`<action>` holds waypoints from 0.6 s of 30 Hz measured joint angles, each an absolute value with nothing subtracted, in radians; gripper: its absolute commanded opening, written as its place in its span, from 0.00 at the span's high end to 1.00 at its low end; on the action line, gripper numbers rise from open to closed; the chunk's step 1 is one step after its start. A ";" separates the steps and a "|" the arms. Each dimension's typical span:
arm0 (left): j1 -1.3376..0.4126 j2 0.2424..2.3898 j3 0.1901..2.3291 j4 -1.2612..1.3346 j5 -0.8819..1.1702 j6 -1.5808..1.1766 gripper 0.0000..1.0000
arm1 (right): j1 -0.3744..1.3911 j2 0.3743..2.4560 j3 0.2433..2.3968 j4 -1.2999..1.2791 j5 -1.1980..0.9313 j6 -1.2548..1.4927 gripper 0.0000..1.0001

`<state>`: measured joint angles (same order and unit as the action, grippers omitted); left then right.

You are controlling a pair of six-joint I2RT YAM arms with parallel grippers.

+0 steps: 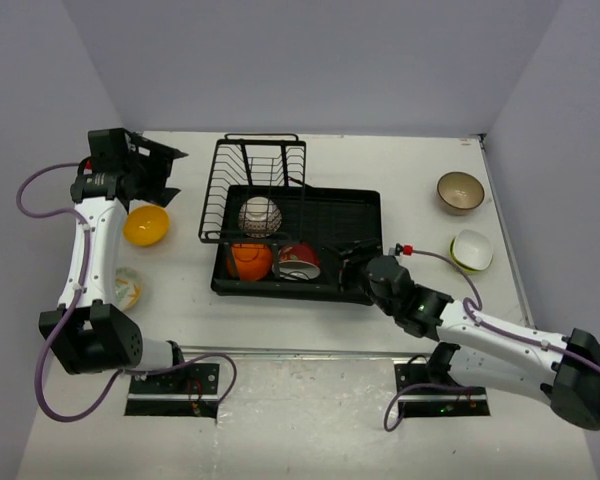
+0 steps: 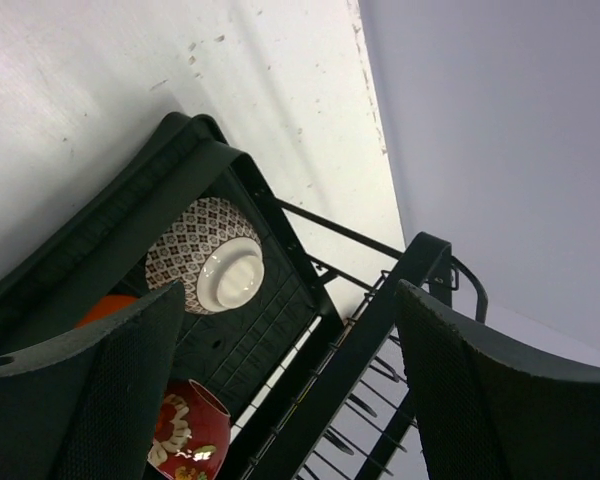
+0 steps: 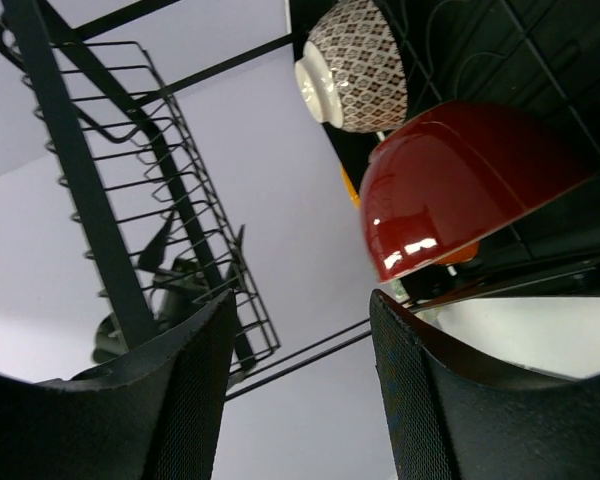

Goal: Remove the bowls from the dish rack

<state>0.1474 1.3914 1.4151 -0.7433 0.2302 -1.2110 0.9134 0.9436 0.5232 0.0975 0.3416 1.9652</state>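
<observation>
The black dish rack [image 1: 255,170] with its shallow tray [image 1: 365,212] stands mid-table. In it are a patterned white bowl [image 1: 259,215], an orange bowl [image 1: 249,260] and a red bowl [image 1: 298,263]. My right gripper [image 1: 344,258] is over the tray's near right part, just right of the red bowl. In the right wrist view it [image 3: 300,305] stands open and empty, with the red bowl's [image 3: 460,190] rim just above one finger. My left gripper [image 1: 166,170] hangs open and empty left of the rack. Its wrist view [image 2: 288,300] looks at the patterned bowl [image 2: 205,255] and red bowl [image 2: 188,432].
On the table, a yellow-orange bowl [image 1: 145,225] lies by the left arm, and a pale floral bowl [image 1: 128,287] is partly hidden by the arm. A brown bowl [image 1: 460,192] and a lime-and-white bowl [image 1: 472,249] sit at the right. Grey walls enclose the table.
</observation>
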 measured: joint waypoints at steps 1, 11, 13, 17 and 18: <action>0.147 1.391 1.415 -0.734 0.228 -1.219 0.15 | 0.939 0.956 0.523 0.099 0.373 1.970 0.44; 0.147 1.389 1.375 -0.563 0.228 -1.298 0.15 | 1.134 1.074 0.564 0.100 0.664 1.984 0.47; 0.147 1.389 1.366 -0.531 0.229 -1.299 0.15 | 1.166 1.120 0.582 0.104 0.709 1.987 0.47; 0.147 1.389 1.344 -0.481 0.234 -1.300 0.15 | 1.222 1.209 0.622 0.107 0.778 1.990 0.47; 0.147 1.389 1.341 -0.478 0.236 -1.300 0.15 | 1.237 1.231 0.633 0.107 0.795 1.990 0.48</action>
